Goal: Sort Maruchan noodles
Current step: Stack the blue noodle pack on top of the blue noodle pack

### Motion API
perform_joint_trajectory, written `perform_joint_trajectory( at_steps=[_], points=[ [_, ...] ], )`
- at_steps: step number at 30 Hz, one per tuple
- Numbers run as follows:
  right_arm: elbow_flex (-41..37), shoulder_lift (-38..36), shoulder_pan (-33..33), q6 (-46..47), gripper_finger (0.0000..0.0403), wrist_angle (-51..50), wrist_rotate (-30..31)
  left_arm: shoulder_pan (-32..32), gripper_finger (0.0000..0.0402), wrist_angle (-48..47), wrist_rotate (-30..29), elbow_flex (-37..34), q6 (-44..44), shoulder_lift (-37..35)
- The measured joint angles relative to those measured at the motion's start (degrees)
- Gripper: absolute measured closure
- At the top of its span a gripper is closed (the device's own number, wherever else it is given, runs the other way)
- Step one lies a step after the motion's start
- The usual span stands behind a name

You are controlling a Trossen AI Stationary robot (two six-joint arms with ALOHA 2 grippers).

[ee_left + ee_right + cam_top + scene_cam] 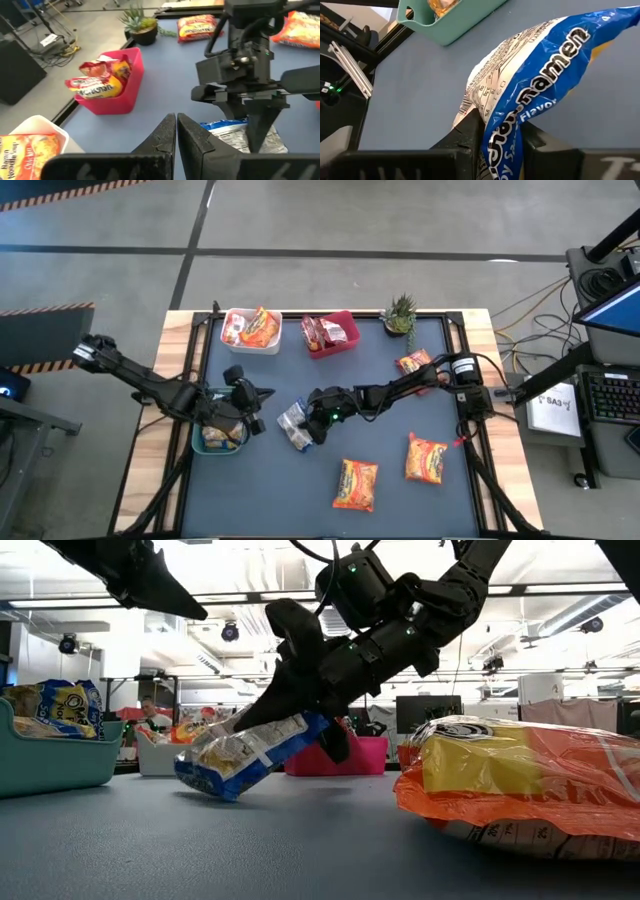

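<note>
the right gripper [303,423] reaches across the middle of the desk [380,395], its fingers [470,131] pinching the blue-and-yellow noodle packet [250,752]; in the low view the packet hangs tilted, its lower corner touching or just above the desk surface, i cannot tell which. the left gripper [258,394] sits above the teal bin [200,443] near the desk's left edge, its fingers [162,137] pressed together and holding nothing, just beside the right gripper. the teal bin already holds blue-and-yellow packets [48,708]. along the far edge stand the white bin [232,340] with an orange packet [260,329], the red bin [346,323] with red packets [324,333], and a small potted plant [400,313] near the far right corner. three orange packets lie loose: one [416,363] near the right arm by the right edge, one [426,459] on the right half toward the near side, and one [356,483] close to the near edge in the middle. open desk lies between the held packet and the far bins, and a bare stretch runs along the near left part of the desk below the teal bin. the gap between the two grippers is narrow. the strip between the two nearer orange packets is small but clear.
</note>
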Motion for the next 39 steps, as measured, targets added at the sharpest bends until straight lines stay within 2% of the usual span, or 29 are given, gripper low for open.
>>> perform_joint_trajectory(
  at_steps=[5, 13, 18, 23, 39],
  points=[
    [0.5, -1.3, 0.2, -4.6, 0.034, 0.6, 0.5, 0.0, 0.0402, -1.9, -3.0, 0.0, 0.3, -3.6],
    [7.7, -1.5, 1.7, -17.8, 0.034, -0.6, 7.1, 0.0, 0.0402, -2.4, -7.7, 0.0, 5.6, -12.3],
    [13.0, -1.5, 2.0, -27.7, 0.034, -0.9, 11.5, 0.0, 0.0402, -2.3, -7.9, 0.0, 6.1, -17.4],
    [16.6, -1.5, 2.0, -34.8, 0.034, -0.8, 12.6, 0.0, 0.0402, -2.3, -7.9, 0.0, 6.0, -20.9],
    [31.1, 10.6, 2.9, -53.5, 0.034, 0.9, 13.6, 0.0, 0.0402, -1.6, -8.0, 0.0, 6.7, -33.0]
  ],
)
